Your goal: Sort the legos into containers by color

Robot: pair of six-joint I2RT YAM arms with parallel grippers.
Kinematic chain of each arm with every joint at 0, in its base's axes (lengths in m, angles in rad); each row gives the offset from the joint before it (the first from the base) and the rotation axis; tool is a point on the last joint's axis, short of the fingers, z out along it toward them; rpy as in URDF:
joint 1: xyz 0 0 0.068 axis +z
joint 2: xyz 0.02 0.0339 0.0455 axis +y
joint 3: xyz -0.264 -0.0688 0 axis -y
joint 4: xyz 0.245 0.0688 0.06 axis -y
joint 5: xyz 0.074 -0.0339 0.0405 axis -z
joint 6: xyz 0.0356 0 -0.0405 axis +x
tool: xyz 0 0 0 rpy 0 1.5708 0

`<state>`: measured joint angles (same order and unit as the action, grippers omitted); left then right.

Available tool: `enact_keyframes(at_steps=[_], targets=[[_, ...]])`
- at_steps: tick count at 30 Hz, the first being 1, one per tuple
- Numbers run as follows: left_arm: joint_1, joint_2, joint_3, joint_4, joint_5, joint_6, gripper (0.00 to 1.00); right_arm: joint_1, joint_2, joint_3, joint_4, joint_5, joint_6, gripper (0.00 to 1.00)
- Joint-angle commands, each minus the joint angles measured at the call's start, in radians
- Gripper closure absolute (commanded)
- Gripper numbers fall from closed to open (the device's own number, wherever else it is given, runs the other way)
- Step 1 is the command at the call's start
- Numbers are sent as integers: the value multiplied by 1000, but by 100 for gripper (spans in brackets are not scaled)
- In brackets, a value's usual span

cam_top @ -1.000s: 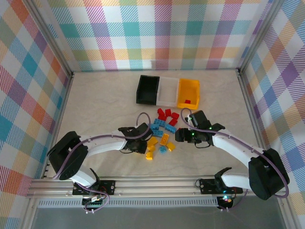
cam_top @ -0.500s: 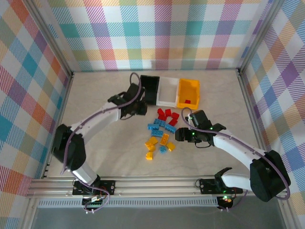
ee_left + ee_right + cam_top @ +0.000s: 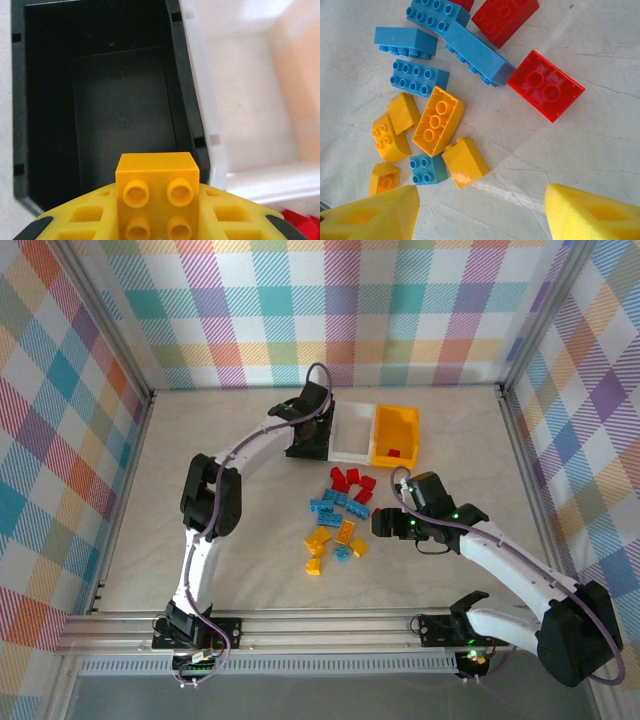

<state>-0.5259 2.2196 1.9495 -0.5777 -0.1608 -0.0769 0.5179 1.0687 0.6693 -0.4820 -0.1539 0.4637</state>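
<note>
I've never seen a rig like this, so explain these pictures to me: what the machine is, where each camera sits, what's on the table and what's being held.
These are two robot arms bolted at the near edge of a table, each ending in a two-finger gripper. The overhead picture comes from a fixed camera above and behind them. The other two come from cameras on the wrists, looking past each arm's yellow fingers.

On the table lie loose red, blue and yellow bricks and a row of three bins: a black bin, a white bin and a yellow bin. The yellow bin has a red brick in it.

The left gripper is shut on a yellow brick, holding it over the black bin. The right gripper hangs open above the pile, holding nothing.
</note>
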Motion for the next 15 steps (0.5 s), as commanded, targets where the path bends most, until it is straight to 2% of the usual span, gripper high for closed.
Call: enact_keyframes(at_steps=[1,7,15], targets=[[23,25,55,-33,-22,28,75,5,-30,-13,-27,13,-3,33],[36,61,94,-42,-15,34,70,5,-18,-9,-25,5,6,33],[45,69,109,-51,19,32,55,5,-24,-5,-27,1,22,33]])
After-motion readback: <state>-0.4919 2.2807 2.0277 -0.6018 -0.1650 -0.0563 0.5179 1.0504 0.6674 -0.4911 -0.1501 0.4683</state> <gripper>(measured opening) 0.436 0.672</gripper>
